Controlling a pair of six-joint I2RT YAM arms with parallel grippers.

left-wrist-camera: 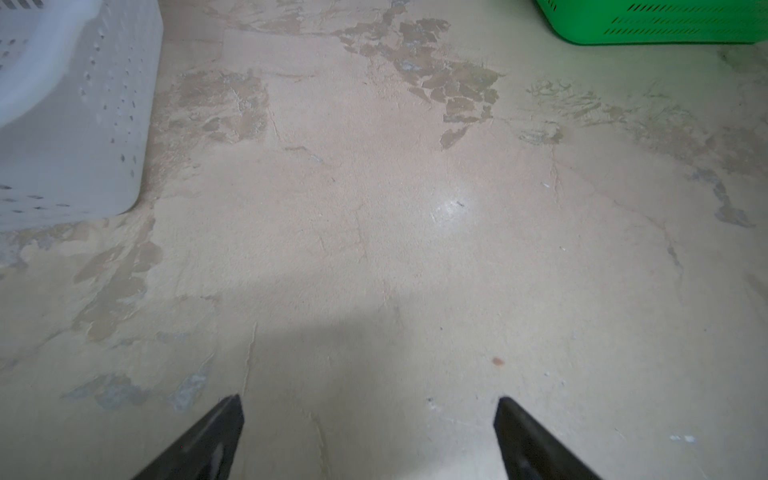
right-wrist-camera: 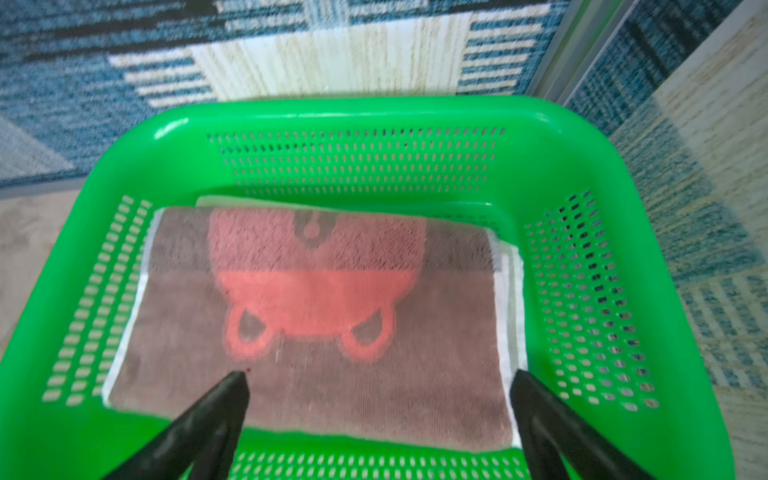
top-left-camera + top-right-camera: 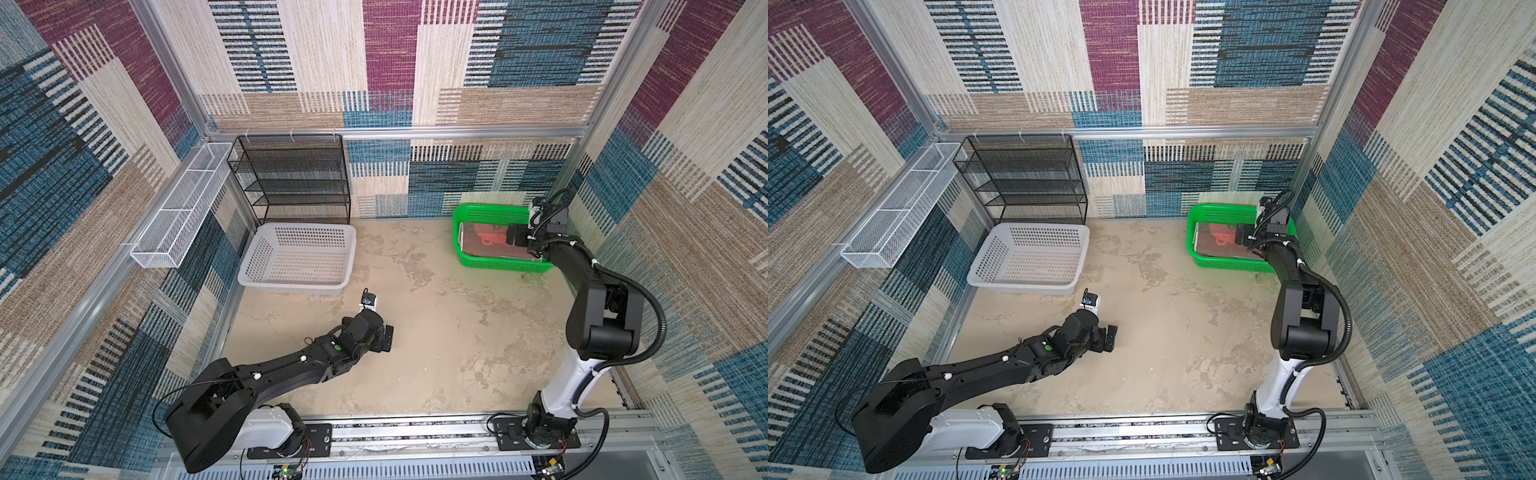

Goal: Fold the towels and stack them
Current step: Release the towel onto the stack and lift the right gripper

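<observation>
Both left gripper and right gripper gape empty; with the brown red-figured terry towel stacked in the green perforated plastic basket, we judge retreat comes next.

Contents: green basket, perforated walls. Inside, one folded brown towel with a red figure lies flat on top of a pile. White cloth edges show beneath it. Over its near edge, the right claw, black fingers spread wide, grips nothing.

Even bright light, soft shadows, blurry wrist views, bowed top-view edges
</observation>
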